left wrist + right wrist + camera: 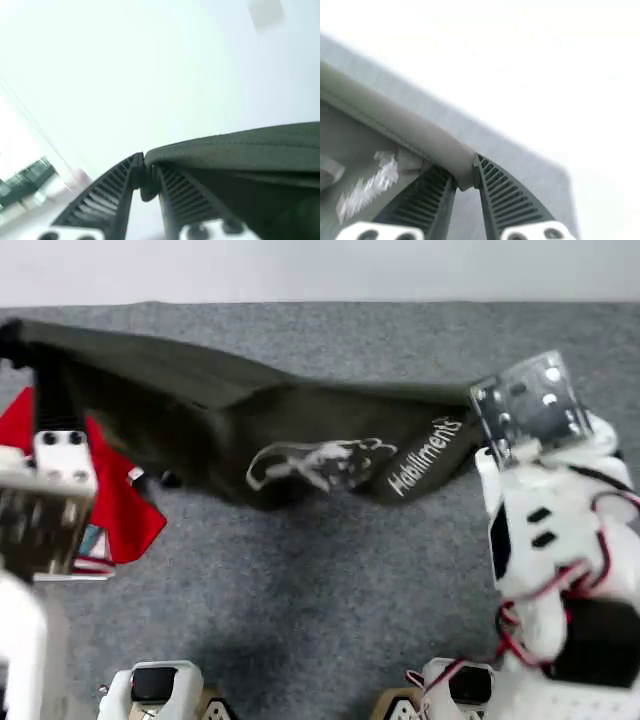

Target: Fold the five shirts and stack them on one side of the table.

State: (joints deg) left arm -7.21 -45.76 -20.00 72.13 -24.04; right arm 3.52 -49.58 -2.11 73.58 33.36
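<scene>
At the left edge of the desk (330, 620) a red shirt (125, 510) lies under the left arm, and the sagging middle of the dark green shirt (200, 410) could drag across it and muddle both if lowered there. The green shirt hangs stretched over the desk's far half. The left tool (145, 175) pinches one end and the right tool (465, 176) the other, each by a thin rolled edge that could slip free under tension. Its white print (320, 462), a drawing beside a line of lettering, I leave unread.
</scene>
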